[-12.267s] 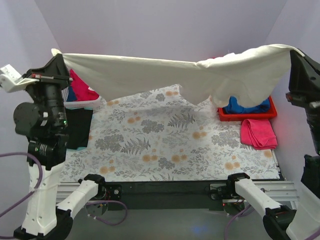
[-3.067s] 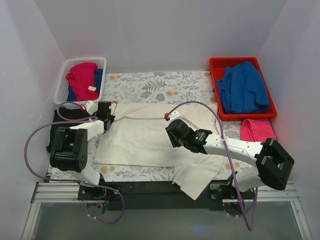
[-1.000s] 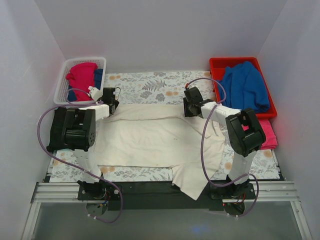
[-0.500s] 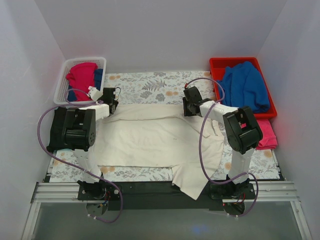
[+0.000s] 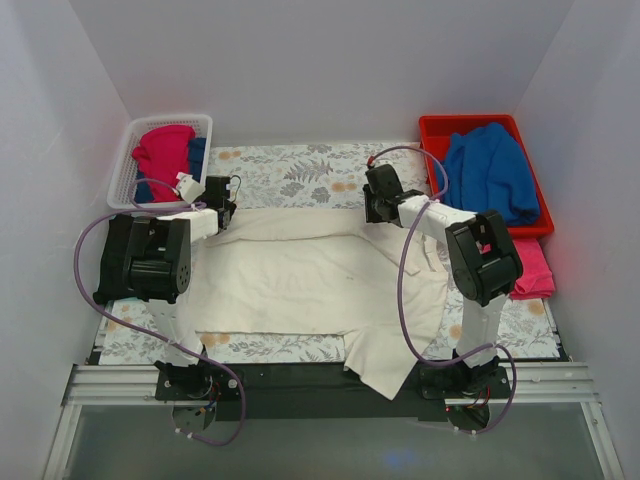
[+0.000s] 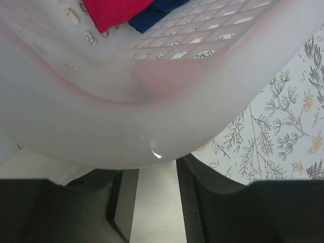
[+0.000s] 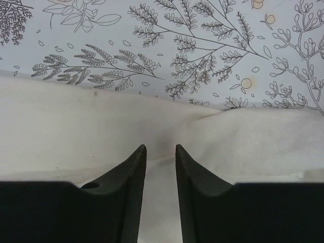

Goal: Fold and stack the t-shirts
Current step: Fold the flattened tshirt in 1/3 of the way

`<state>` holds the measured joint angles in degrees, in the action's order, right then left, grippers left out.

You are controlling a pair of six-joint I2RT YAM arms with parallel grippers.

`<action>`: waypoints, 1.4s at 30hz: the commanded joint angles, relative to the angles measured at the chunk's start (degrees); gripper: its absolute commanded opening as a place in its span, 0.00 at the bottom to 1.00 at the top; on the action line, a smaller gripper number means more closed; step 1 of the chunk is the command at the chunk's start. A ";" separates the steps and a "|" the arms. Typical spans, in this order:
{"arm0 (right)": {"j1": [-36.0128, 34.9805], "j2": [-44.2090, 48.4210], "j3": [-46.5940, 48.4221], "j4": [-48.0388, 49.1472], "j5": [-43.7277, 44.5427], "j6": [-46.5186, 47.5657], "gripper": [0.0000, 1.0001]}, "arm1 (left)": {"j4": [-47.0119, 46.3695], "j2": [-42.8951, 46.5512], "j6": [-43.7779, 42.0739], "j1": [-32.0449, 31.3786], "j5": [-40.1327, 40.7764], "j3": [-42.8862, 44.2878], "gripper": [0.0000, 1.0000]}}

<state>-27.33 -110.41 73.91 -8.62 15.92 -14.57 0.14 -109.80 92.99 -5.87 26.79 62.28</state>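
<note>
The cream-white shirt (image 5: 300,275) lies spread flat on the floral tablecloth, with one sleeve (image 5: 385,360) hanging over the near edge. My left gripper (image 5: 222,212) rests at the shirt's far left corner, right against the white basket. In the left wrist view it (image 6: 149,169) is open, with pale cloth (image 6: 152,207) showing in the gap. My right gripper (image 5: 375,208) is at the shirt's far edge, near the collar. In the right wrist view it (image 7: 158,148) is open by a narrow gap, its tips on a crease of the shirt (image 7: 76,121). The black shirt is hidden under my left arm.
A white basket (image 5: 205,125) at the far left holds red and blue cloth and fills the left wrist view (image 6: 152,101). A red tray (image 5: 428,130) at the far right holds a blue garment (image 5: 485,185). A pink cloth (image 5: 535,268) lies beside my right arm.
My right gripper has come down and left to the shirt's far edge. My left gripper and the shirt have also come down.
</note>
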 commanded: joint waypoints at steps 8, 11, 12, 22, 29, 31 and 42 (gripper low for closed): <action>0.70 -1.48 0.10 0.80 -0.28 -1.16 0.35 | 6.27 1.78 -1.23 0.51 0.28 -2.25 0.33; 0.70 -0.60 -1.04 0.63 1.21 -1.17 0.36 | 6.27 1.69 -1.23 0.51 0.28 -2.17 0.33; 0.70 -0.42 -1.31 0.54 1.91 -1.08 0.36 | 6.19 1.69 -1.23 0.51 0.20 -2.25 0.33; 0.70 -0.86 -2.63 -0.17 1.39 -1.43 0.28 | 6.27 1.43 -1.06 0.51 0.02 -2.60 0.33; 0.61 0.89 -2.54 -0.25 1.56 -1.78 0.01 | 6.45 1.60 -1.41 0.51 0.11 -2.52 0.33; 0.61 2.99 -2.72 -0.34 2.27 -1.87 0.01 | 6.36 1.52 -1.41 0.51 0.11 -2.52 0.33; -2.10 16.45 -12.01 -1.05 -2.55 -3.97 0.01 | 6.45 1.25 -1.23 0.60 -0.51 -1.81 0.33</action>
<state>-27.88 -96.97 65.60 -9.50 15.62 -16.80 0.05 -109.23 92.77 -5.74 26.41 61.58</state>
